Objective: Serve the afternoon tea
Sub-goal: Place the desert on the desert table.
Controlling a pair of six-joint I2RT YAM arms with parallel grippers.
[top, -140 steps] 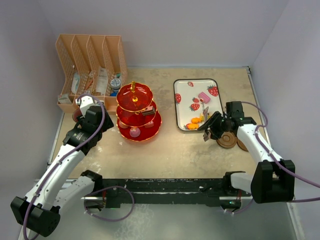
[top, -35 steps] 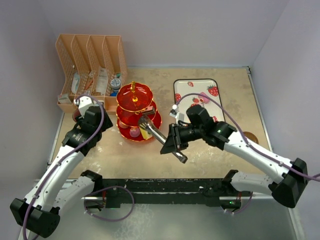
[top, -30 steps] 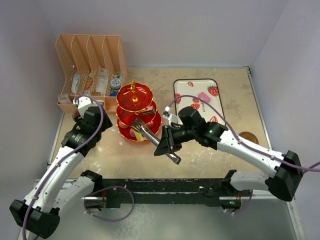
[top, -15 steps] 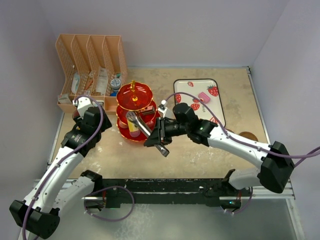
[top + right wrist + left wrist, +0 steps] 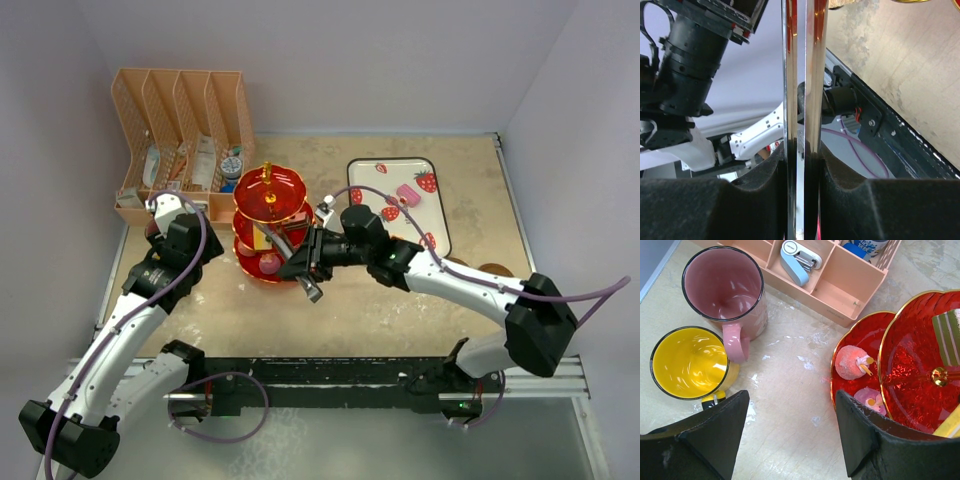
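**Tongs at the stand, left tool open beside the mugs**

*Top view.* My right tool [image 5: 305, 262] is clamped on the metal tongs [image 5: 285, 250]. Their tips reach the middle tier of the red three-tier stand [image 5: 268, 190], where a yellow piece [image 5: 261, 241] shows. I cannot tell whether the tips grip it. The stand sits on the bench [image 5: 400, 300] between the peach organiser [image 5: 180, 110] and the strawberry-print tray [image 5: 400, 172], which carries a pink toy cake [image 5: 407, 192]. My left tool [image 5: 163, 212] hangs just left of the stand.

*Left wrist view.* The left tool [image 5: 790, 440] stands wide, with nothing between its fingers [image 5: 710, 435], above bare bench. The pink mug [image 5: 722, 287] and the yellow mug [image 5: 689, 362] stand upright and close together, the pink one beside the organiser [image 5: 835, 275]. Two pink cakes [image 5: 850, 362] lie on a lower tier of the stand [image 5: 920, 385]. A green-striped cake [image 5: 946, 335] lies on an upper tier.

*Right wrist view.* The right tool [image 5: 801, 200] presses its pads [image 5: 715, 210] on the tongs [image 5: 800, 100], squeezing the two bright arms nearly together.
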